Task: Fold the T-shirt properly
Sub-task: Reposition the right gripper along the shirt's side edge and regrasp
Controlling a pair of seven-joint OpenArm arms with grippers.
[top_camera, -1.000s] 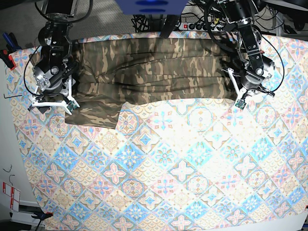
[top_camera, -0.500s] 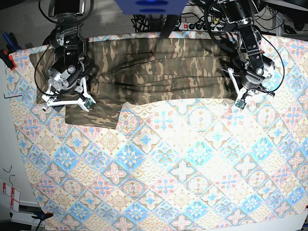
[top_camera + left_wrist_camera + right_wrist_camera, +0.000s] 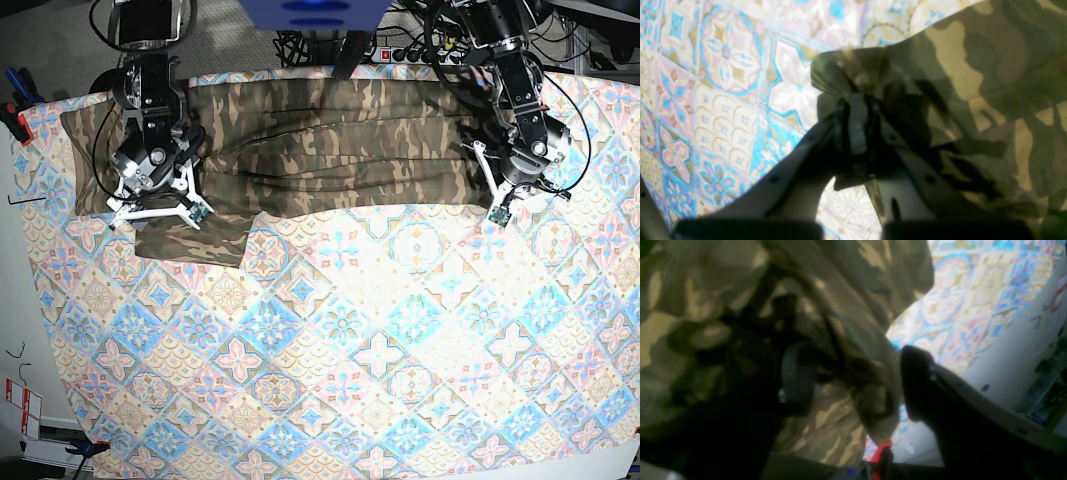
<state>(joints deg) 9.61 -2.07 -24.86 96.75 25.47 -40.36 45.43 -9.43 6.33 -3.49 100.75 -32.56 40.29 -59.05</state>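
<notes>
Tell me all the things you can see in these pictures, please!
T-shirt: one, olive, brown and tan camouflage, spread along the far side of the table.
Tablecloth: one, blue, pink and cream tiles, covering the table.
Cables: several, black, beyond the table's far edge.
Left gripper: one, dark, shut on the T-shirt edge at the base view's right.
Right gripper: one, dark, open with T-shirt cloth between the jaws, at the base view's left.
</notes>
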